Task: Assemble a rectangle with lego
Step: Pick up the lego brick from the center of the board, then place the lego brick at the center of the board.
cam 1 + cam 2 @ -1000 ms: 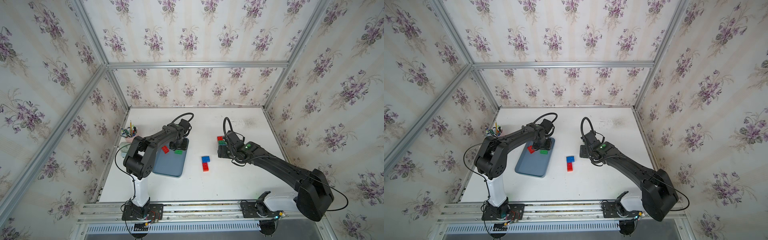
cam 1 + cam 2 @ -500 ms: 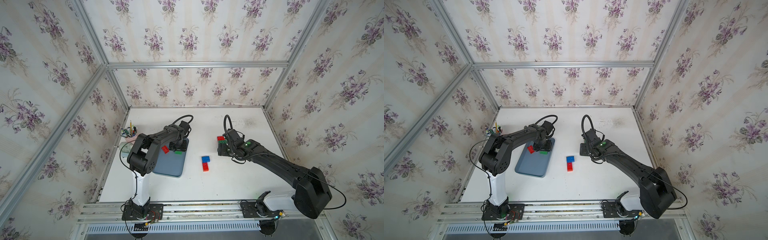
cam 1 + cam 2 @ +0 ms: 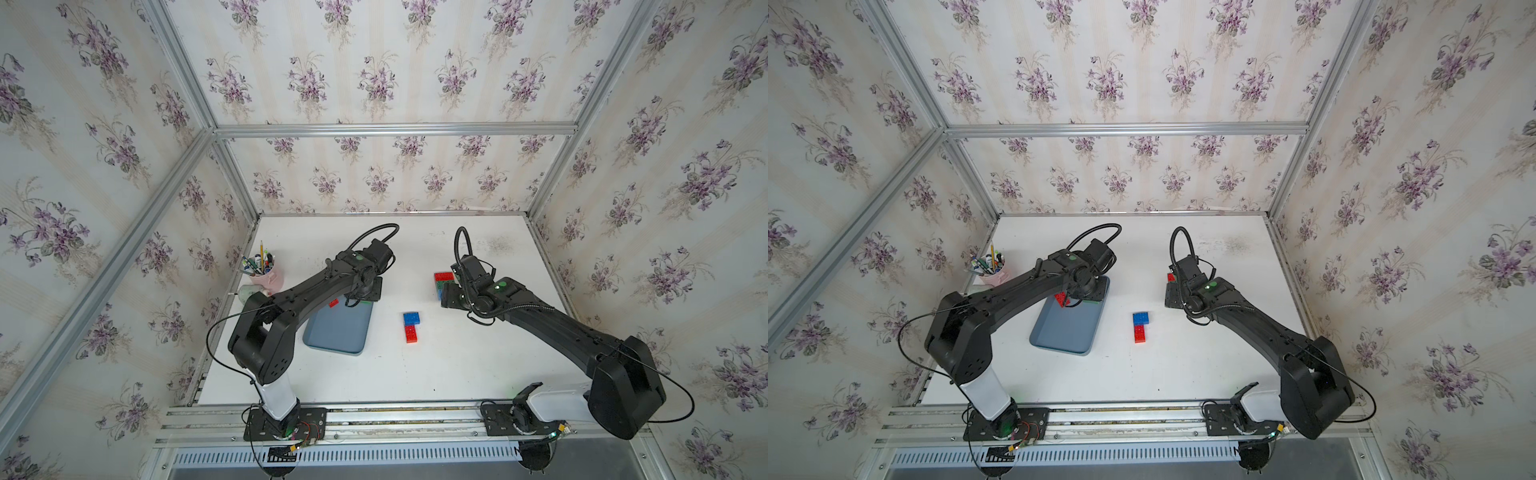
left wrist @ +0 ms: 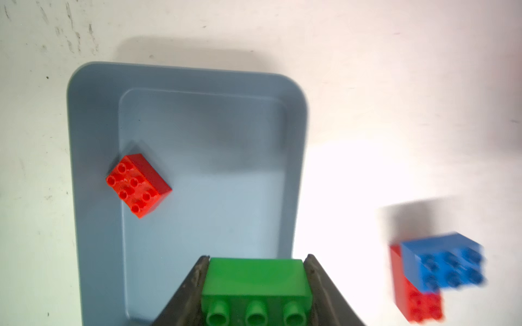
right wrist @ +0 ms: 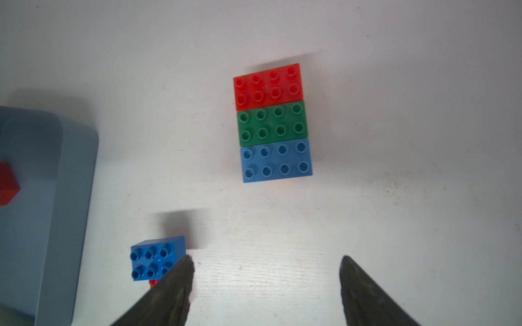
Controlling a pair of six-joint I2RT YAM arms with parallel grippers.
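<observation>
**A:** Nearest in is the grey-blue rounded plastic tray [image 3: 332,340], its near half bare. Just beside the tray, on the right arm's side, a small blue six-stud plastic brick [image 3: 411,318] and a small red plastic brick [image 3: 411,333] lie together on the white table [image 3: 415,374]. In the wrist views the blue looks seated partly on the red.

**B:** Inside the tray?

**A:** One red six-stud plastic brick [image 4: 138,185], loose and skewed, by the tray's wall on the left arm's side. At the tray's far end the left gripper [image 4: 256,257] is clamped on a light green studded plastic brick [image 4: 254,279], with a finger pressed to each side. Cannot tell whether it is clear of the tray floor.

**B:** Right arm?

**A:** The right gripper [image 5: 267,259] has its jaws wide apart with nothing between them. It hovers over bare table, past the blue-and-red pair from the tray. Farthest from the tray is a row: red eight-stud plastic brick [image 5: 268,84], dark green eight-stud plastic brick [image 5: 272,124], blue eight-stud plastic brick [image 5: 276,159]. They touch long side to long side, ends flush.

**B:** Progress?

**A:** My read is that the rectangle is begun, three bricks laid, maybe halfway. Four visible bricks are not yet joined to it: the gripped green one, the red one in the tray and the pair. The step in hand looks like fetching the green one from the tray.
</observation>
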